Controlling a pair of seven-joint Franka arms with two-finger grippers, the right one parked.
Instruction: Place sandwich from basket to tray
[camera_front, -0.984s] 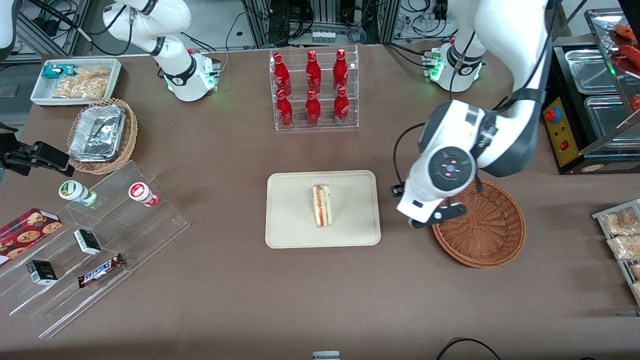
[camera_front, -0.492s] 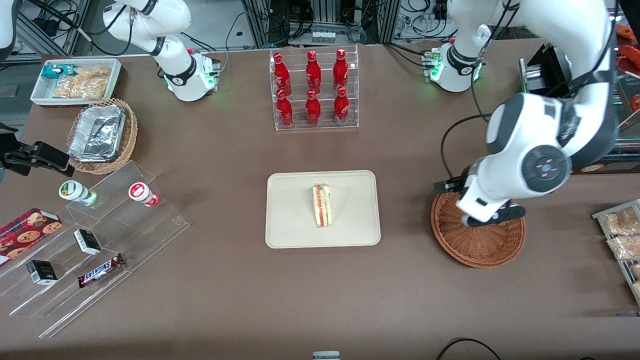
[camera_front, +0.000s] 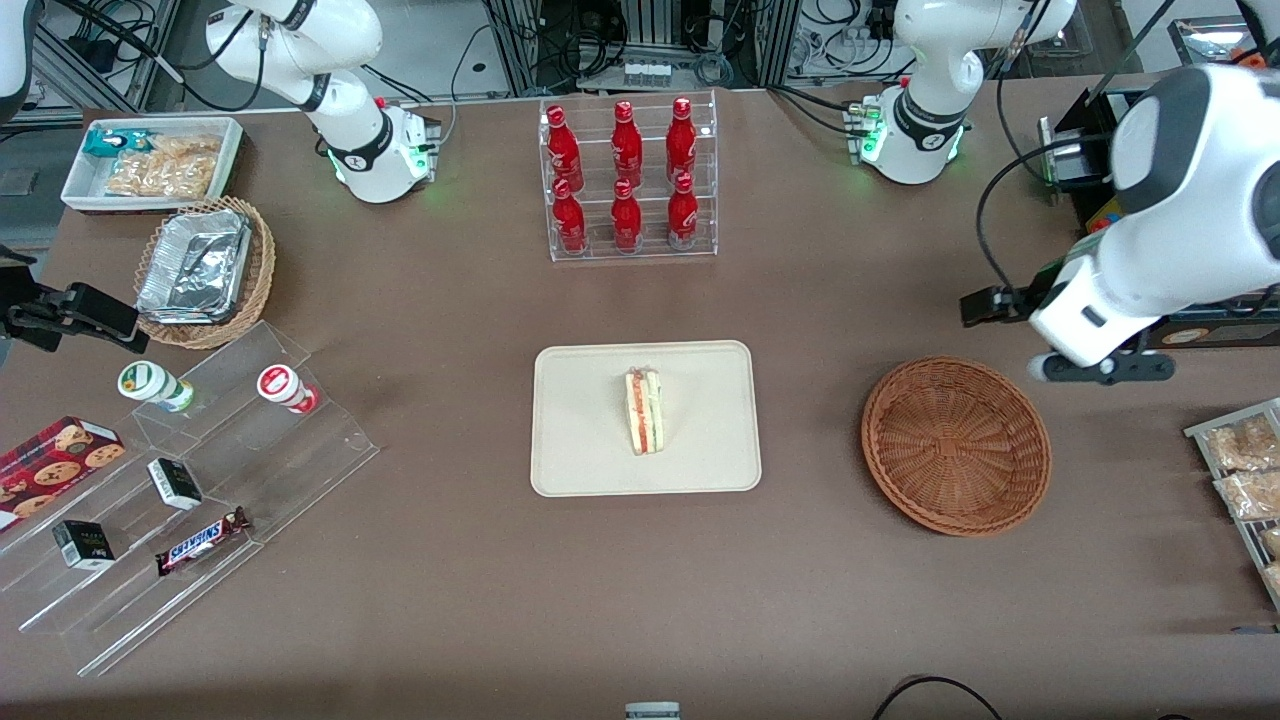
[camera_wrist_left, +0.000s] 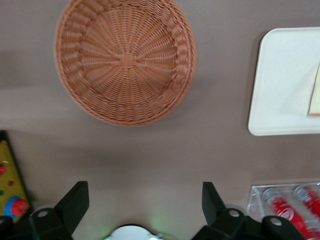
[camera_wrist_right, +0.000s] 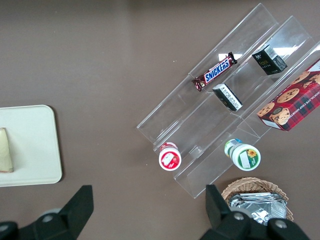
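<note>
The sandwich (camera_front: 645, 410), a pale bread wedge with pink and green filling, lies on the beige tray (camera_front: 560, 470) at the middle of the table. The reddish-brown wicker basket (camera_front: 955, 445) stands empty beside the tray, toward the working arm's end. My left gripper (camera_front: 1105, 368) hangs in the air beside the basket, a little farther from the front camera and nearer the working arm's end. In the left wrist view the gripper (camera_wrist_left: 144, 186) is open and empty, with the basket (camera_wrist_left: 125, 60), the tray (camera_wrist_left: 280, 75) and a sliver of the sandwich (camera_wrist_left: 316, 95) below it.
A clear rack of red bottles (camera_front: 627, 180) stands farther from the front camera than the tray. A yellow control box (camera_front: 1120, 260) and bagged snacks (camera_front: 1245, 470) are at the working arm's end. Acrylic steps (camera_front: 180, 480), a tan foil-tray basket (camera_front: 256, 295) and a white bin (camera_front: 150, 160) are at the parked arm's end.
My left gripper has moved from between tray and basket, across the basket, toward the working arm's end and a little away from the front camera. The sandwich stays on the tray.
</note>
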